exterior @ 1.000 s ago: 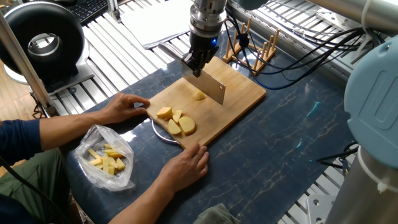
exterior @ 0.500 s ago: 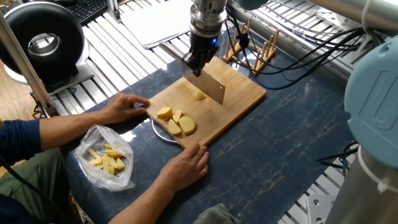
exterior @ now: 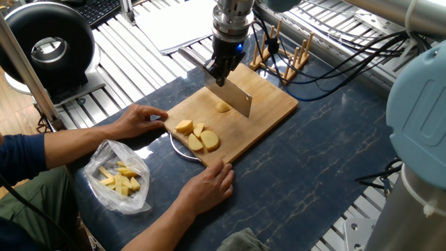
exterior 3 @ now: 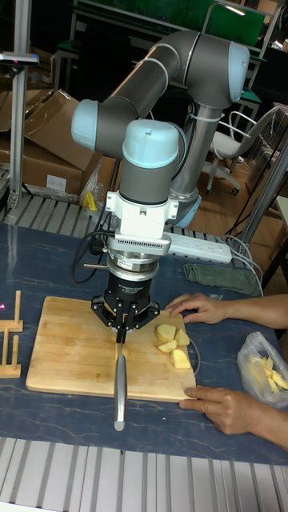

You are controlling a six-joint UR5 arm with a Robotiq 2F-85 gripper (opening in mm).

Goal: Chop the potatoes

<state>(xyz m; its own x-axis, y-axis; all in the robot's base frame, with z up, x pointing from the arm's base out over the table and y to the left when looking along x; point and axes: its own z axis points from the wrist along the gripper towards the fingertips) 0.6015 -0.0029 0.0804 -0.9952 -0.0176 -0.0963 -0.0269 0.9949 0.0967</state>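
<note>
Several pale yellow potato pieces (exterior: 198, 137) (exterior 3: 173, 342) lie at the near left end of a wooden cutting board (exterior: 268, 111) (exterior 3: 64, 352). One small potato chunk (exterior: 222, 107) sits alone mid-board, just under the blade. My gripper (exterior: 220, 72) (exterior 3: 122, 328) is shut on the top of a cleaver's flat steel blade, which hangs over the board beside that chunk. In the tall fixed view the blade shows edge-on and the lone chunk is just beside it.
A person's two hands (exterior: 138, 119) (exterior: 207, 186) hold the board's near end. A clear plastic bag of yellow pieces (exterior: 120, 177) (exterior 3: 265, 371) lies beside them. A wooden rack (exterior: 286, 56) stands behind the board, cables (exterior: 334, 56) trail right, and a metal plate rim (exterior: 180, 150) shows under the board.
</note>
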